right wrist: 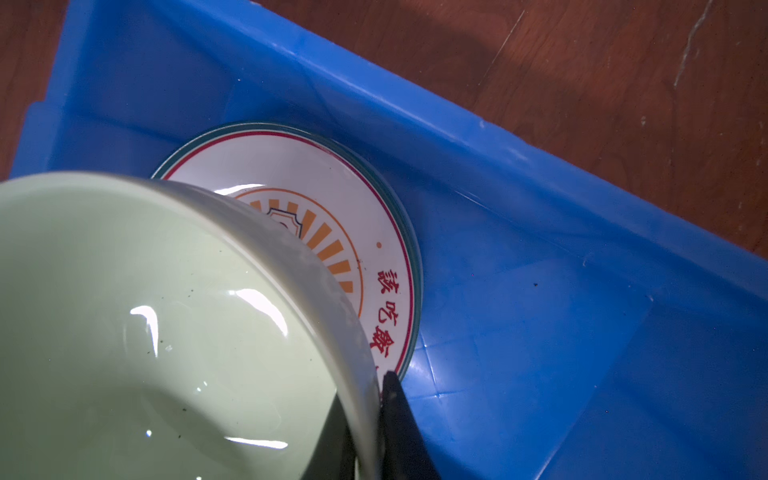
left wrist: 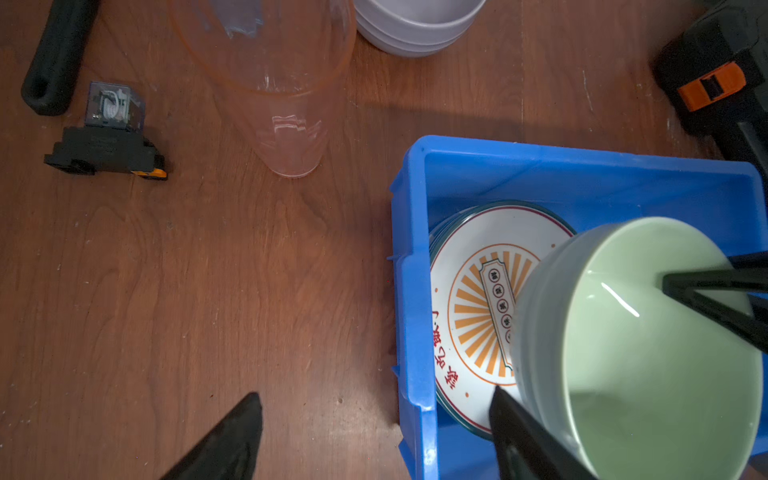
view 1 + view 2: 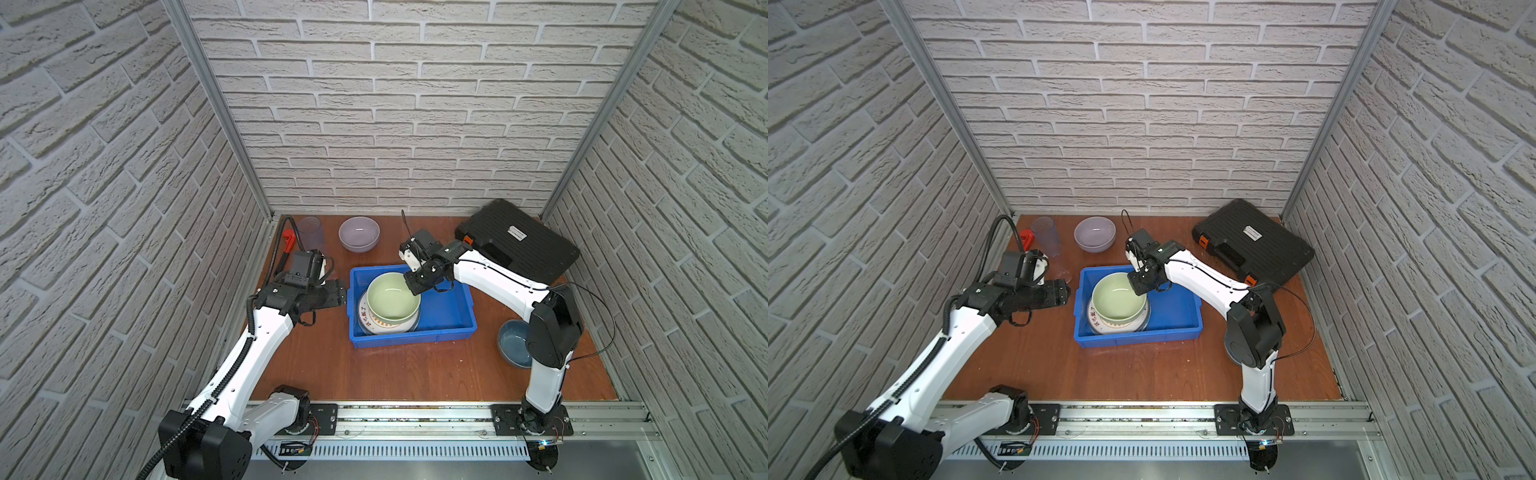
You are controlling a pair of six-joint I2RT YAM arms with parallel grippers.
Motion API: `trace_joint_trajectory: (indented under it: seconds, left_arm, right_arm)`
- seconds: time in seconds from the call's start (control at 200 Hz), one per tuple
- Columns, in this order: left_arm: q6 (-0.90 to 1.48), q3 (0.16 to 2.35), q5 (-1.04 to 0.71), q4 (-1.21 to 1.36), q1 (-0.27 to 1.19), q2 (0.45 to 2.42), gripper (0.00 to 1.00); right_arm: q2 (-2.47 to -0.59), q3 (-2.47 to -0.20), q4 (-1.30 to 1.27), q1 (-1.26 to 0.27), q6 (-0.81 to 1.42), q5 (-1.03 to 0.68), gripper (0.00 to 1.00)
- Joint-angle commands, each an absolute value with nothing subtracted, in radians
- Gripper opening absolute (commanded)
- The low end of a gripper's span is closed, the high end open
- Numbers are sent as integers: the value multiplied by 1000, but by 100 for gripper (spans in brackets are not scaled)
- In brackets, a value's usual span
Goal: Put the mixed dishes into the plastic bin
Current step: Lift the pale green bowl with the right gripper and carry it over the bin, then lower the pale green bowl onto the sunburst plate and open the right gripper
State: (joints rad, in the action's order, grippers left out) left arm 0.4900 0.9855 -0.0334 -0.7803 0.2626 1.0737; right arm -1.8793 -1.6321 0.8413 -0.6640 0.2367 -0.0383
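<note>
1. The right gripper (image 3: 415,289) is out over the plastic bin (image 3: 415,338); its fingers (image 1: 400,428) are pinched tight on the rim of the pale green bowl (image 3: 392,301), one inside the wall and one outside.
2. That bowl hangs tilted in the bin's left half, directly above the stack of plates (image 3: 371,327); the orange sunburst plate (image 2: 469,316) lies on top, with teal edges of other plates showing under it; whether the bowl's foot touches that plate, I cannot tell.
3. The left gripper (image 3: 337,293) hovers over the tabletop (image 3: 395,374), just beside the bin's left wall; its fingers (image 2: 232,440) are spread wide with nothing between them; in the left wrist view one finger shows against bare wood, the other in front of the bin and the bowl.
4. Outside the bin: the lilac bowl (image 3: 359,234) and a clear tumbler (image 3: 311,232) sit near each other at the back left of the tabletop; the blue-grey bowl (image 3: 510,343) sits at the front right, partly hidden behind the right arm (image 3: 548,328).
5. The red pipe wrench (image 3: 287,242) lies by the left wall, just beside the tumbler; the black tool case (image 3: 519,241), orange latches showing, fills the back right corner behind the bin.
</note>
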Motion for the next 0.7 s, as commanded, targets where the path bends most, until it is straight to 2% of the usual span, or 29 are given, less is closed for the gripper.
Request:
trace_joint_trajectory:
  seconds: [0.0,0.695]
  left_arm:
    - [483,968,-40,-741,256,1063,85]
    - [481,953,-38,-744,251,1049,85]
  right_arm:
    - [-1835,-1660,724,-681,288,-56,6]
    - [-1907,-1644,697,-695,354,-2,6]
